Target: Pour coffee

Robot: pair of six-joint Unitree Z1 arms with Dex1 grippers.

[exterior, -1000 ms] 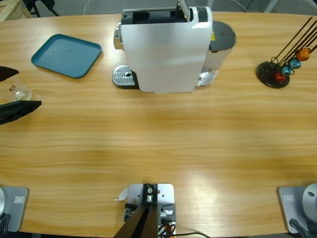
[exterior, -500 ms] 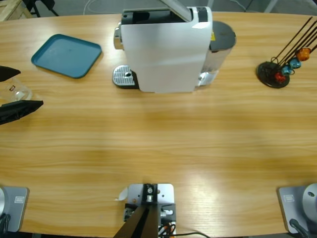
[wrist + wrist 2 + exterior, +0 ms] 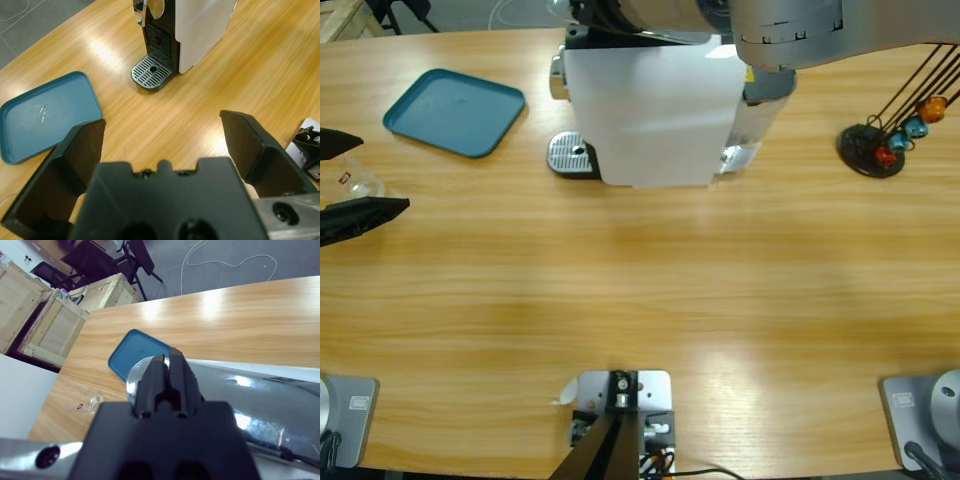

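The white coffee machine (image 3: 655,110) stands at the table's far middle, its round drip grate (image 3: 570,153) to its left; the left wrist view shows the same grate (image 3: 152,72) below the machine (image 3: 200,25). At the left edge my left gripper (image 3: 365,178) is open, one black jaw on each side of a clear glass cup (image 3: 350,183); that cup is hidden in the left wrist view, where the gripper (image 3: 162,125) spreads wide. My right gripper (image 3: 167,362) is shut, its jaws lying on the machine's chrome lever (image 3: 235,390), with the silver arm (image 3: 780,25) over the machine's top.
A teal tray (image 3: 455,112) lies at the back left, also seen as the teal tray (image 3: 135,352) in the right wrist view, with the glass cup (image 3: 92,401) nearer. A capsule stand (image 3: 880,140) with coloured capsules sits at the far right. Wooden crates (image 3: 55,315) stand beyond the table.
The right arm has swung in over the machine's top, and the chrome lever went from upright to tilted down. The left gripper has hardly moved.
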